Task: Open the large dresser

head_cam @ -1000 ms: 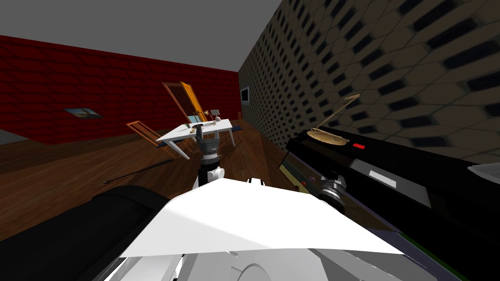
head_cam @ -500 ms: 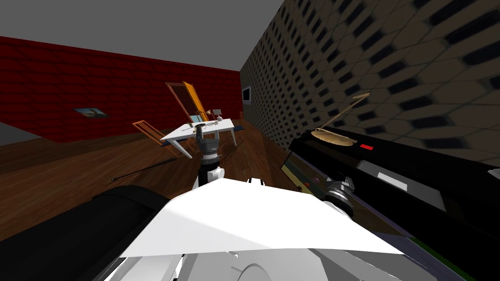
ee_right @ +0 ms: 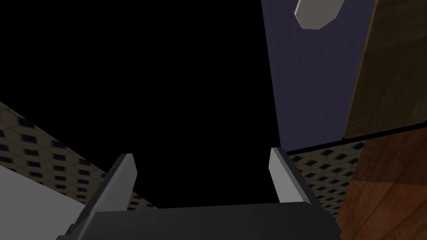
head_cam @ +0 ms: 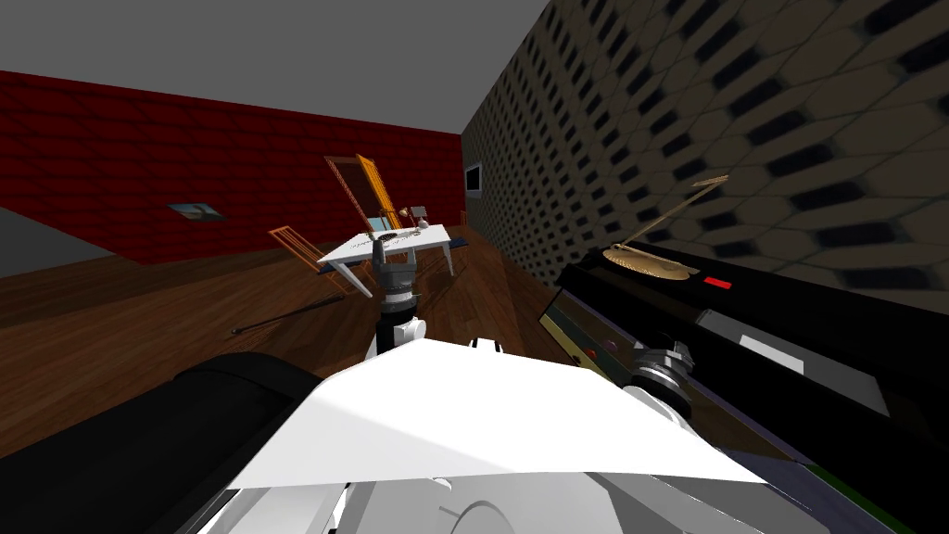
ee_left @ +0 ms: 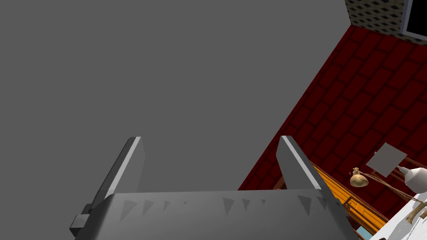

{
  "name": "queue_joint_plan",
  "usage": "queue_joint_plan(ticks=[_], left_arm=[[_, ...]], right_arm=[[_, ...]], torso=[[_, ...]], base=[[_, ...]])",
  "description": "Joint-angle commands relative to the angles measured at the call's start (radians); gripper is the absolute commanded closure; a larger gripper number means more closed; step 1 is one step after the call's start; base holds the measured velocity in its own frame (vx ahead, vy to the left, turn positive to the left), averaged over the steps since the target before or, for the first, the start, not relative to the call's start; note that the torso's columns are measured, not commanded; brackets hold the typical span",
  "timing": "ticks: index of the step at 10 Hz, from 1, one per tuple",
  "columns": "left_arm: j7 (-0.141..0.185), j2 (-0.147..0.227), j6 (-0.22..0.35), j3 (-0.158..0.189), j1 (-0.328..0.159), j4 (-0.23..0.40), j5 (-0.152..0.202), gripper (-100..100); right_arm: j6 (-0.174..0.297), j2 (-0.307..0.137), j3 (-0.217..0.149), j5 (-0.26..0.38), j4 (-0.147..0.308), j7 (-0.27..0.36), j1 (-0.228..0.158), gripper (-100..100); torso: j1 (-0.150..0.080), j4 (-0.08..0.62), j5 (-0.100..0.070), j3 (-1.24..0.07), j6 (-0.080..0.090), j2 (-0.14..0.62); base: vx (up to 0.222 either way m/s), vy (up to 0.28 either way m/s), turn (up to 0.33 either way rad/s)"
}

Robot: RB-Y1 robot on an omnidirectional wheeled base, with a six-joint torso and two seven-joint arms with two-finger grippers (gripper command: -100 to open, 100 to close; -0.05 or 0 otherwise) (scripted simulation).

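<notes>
The large dresser [head_cam: 760, 324] is a long, low black piece along the patterned wall on my right, with coloured drawer fronts [head_cam: 579, 338] facing the room. My right arm [head_cam: 660, 363] reaches to its front. In the right wrist view my right gripper [ee_right: 201, 153] is open, with only a black surface between its fingers; beyond lie a bluish panel [ee_right: 312, 83] with a pale grey knob [ee_right: 317, 12] and a brown panel [ee_right: 388, 71]. My left arm [head_cam: 397, 287] is held forward and up, and my left gripper [ee_left: 210, 139] is open and holds nothing.
A golden dish with a thin stem [head_cam: 649, 262], a small red thing [head_cam: 716, 281] and a white sheet [head_cam: 769, 352] lie on the dresser top. Farther off stand a white table [head_cam: 389, 246], an orange chair [head_cam: 297, 246] and an open orange door [head_cam: 371, 190]. A black rod [head_cam: 278, 318] lies on the wooden floor.
The whole head picture has slid right, so my own view has turned. My right arm has edged along the dresser front. Both grippers stay open.
</notes>
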Motion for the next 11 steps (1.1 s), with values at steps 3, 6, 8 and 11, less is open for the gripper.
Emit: queue_joint_plan(ticks=[3, 6, 8, 11], left_arm=[[0.0, 0.0, 0.0, 0.0, 0.0, 0.0, 0.0, 0], [0.0, 0.0, 0.0, 0.0, 0.0, 0.0, 0.0, 0], [0.0, 0.0, 0.0, 0.0, 0.0, 0.0, 0.0, 0], [0.0, 0.0, 0.0, 0.0, 0.0, 0.0, 0.0, 0]], right_arm=[[-0.025, -0.051, 0.016, -0.018, 0.116, -0.104, -0.041, 100], [-0.031, -0.106, 0.021, -0.036, 0.216, -0.186, -0.08, 100], [-0.038, -0.159, 0.026, -0.053, 0.271, -0.233, -0.12, 100], [-0.038, -0.161, 0.026, -0.053, 0.338, -0.288, -0.12, 100]], torso=[[0.006, 0.002, 0.002, 0.0, -0.003, 0.001], [0.001, 0.004, 0.004, 0.001, -0.001, 0.003], [0.004, 0.005, 0.008, 0.003, 0.004, 0.007], [0.016, 0.01, 0.02, 0.003, -0.001, 0.01]], base=[[-0.037, 0.12, 0.06], [-0.027, 0.106, 0.064], [-0.021, 0.122, 0.062], [-0.024, 0.078, 0.038]])
